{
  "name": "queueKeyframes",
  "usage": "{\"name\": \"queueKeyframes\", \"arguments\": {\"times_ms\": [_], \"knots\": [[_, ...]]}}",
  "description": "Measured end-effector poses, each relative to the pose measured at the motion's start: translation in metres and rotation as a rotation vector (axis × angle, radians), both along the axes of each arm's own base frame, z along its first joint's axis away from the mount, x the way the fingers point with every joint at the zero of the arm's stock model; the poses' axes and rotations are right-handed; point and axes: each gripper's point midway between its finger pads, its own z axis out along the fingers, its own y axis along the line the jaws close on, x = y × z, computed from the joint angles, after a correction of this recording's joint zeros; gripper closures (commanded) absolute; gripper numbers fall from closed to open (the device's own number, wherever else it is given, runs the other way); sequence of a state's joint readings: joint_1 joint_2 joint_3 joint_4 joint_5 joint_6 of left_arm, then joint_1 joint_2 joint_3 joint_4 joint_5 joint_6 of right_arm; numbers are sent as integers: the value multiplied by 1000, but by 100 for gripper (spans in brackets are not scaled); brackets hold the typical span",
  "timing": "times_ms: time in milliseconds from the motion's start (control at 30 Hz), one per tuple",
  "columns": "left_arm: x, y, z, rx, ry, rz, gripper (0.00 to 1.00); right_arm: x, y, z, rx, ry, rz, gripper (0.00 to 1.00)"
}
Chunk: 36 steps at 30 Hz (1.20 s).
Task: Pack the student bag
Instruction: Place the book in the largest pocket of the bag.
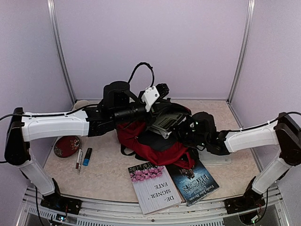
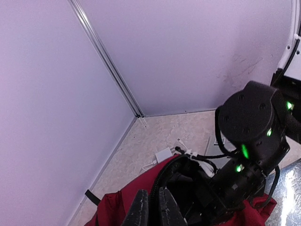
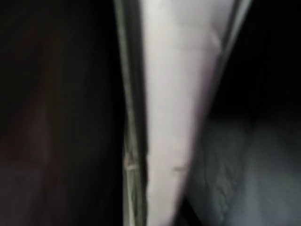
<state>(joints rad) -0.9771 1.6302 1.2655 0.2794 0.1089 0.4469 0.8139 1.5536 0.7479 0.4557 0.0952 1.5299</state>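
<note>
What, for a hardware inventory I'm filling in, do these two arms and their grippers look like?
The left arm and right arm have white shells, black joints and thin black cables. The left gripper has dark fingers. The right arm's wrist housing is black with green lights.

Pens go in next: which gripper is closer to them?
Left. The left gripper is over the bag, right of the pens; the right gripper is further right, across the bag.
</note>
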Motion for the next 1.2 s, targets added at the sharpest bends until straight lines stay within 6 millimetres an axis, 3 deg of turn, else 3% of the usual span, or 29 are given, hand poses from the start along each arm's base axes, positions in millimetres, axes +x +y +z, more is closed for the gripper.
{"name": "queueKeyframes", "arguments": {"times_ms": [67,133,200,267,367,467,633,833,900,933,1067,1200], "knots": [[4,3,2,-11,1,-7,90,9,14,-9,15,14,-13,77],[6,4,5,-25,2,-17,90,14,27,-22,22,32,-14,56],[6,5,8,-35,1,-29,90,18,36,-35,-2,49,-14,44],[7,5,9,-42,1,-34,91,22,46,-38,-34,49,-7,36],[12,9,11,-53,2,-31,91,24,60,-25,-66,19,22,31],[20,15,10,-57,12,-11,87,18,60,-17,-113,1,49,23],[29,25,-6,-25,41,33,76,-6,40,-14,-242,0,123,20],[18,51,-39,37,142,98,58,-46,13,9,-419,-43,283,10],[13,64,-46,50,193,145,55,-62,-2,10,-505,-36,335,0],[10,70,-48,51,217,169,53,-68,-9,9,-537,-28,354,0],[-21,87,-66,62,359,263,46,-105,-46,-4,-687,30,463,0],[-70,96,-108,102,565,297,41,-144,-55,-20,-709,57,604,3]]}}
